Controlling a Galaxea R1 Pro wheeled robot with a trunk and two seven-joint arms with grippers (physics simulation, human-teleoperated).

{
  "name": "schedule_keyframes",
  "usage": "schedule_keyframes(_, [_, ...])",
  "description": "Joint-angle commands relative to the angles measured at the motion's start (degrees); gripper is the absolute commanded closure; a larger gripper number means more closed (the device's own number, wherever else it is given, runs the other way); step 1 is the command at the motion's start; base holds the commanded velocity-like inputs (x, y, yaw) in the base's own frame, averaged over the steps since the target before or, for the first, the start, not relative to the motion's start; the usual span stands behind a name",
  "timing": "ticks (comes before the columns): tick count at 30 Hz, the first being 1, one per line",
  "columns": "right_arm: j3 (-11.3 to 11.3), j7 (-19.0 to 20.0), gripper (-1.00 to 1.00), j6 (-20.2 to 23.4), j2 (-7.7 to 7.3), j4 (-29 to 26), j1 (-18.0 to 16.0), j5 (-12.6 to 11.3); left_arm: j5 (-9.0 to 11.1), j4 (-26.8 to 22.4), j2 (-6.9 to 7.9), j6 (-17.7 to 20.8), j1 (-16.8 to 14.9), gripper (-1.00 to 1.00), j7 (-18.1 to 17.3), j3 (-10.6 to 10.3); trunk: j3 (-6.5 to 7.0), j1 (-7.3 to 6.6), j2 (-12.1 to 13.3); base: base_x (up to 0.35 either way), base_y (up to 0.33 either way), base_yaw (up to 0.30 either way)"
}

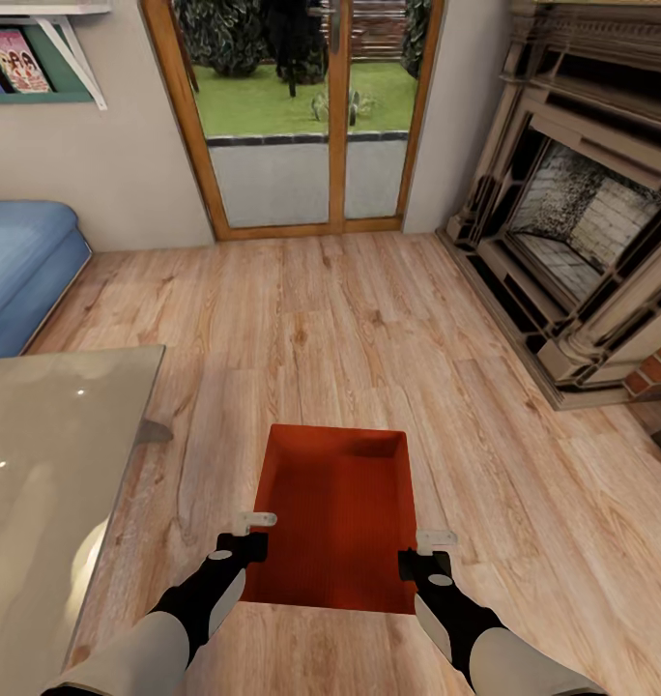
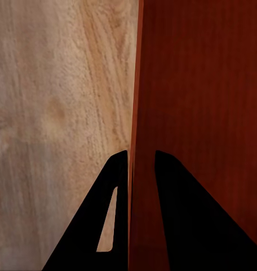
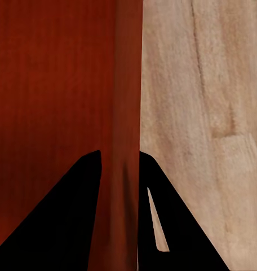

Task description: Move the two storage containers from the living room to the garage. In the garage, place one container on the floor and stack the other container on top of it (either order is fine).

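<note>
Head view: an orange-red storage container (image 1: 335,512) is sitting over the wood-plank floor (image 1: 369,319) before the glass doors (image 1: 292,116).

Left wrist view: the left end effector (image 2: 142,164) is pinching its side wall.

Right wrist view: the right end effector (image 3: 120,161) is clamping the opposite wall.

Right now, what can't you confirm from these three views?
- Second storage container: I see one container, held at both side walls.
- Container underside: head view, hidden by its own body, so lifted or resting is unclear.
- Left hand and right hand grip force: each wrist view shows fingers straddling a wall; firmness unreadable.
- Garage route: beyond the frame edges.
- Shelf books: too small to read.
</note>
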Motion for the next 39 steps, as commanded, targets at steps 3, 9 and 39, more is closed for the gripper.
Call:
schedule_keyframes(3, [0.4,-0.4,1.0,-0.2,0.04,0.2,0.0,-0.8,-0.3,-0.2,0.0,0.3,0.0,1.0,0.9,0.0,0.51,-0.67,1.2,0.0,0.0,0.0])
schedule_keyframes(9, [0.3,-0.5,1.0,-0.2,0.06,0.2,0.0,-0.8,-0.3,-0.2,-0.03,0.3,0.0,1.0,0.9,0.0,1.59,-1.98,3.6,0.0,0.0,0.0])
schedule_keyframes(39, [-0.2,-0.5,1.0,0.0,0.15,0.0,0.0,-1.0,-0.3,-0.5,-0.04,0.3,0.0,1.0,0.9,0.1,5.56,-6.16,11.2,0.0,0.0,0.0])
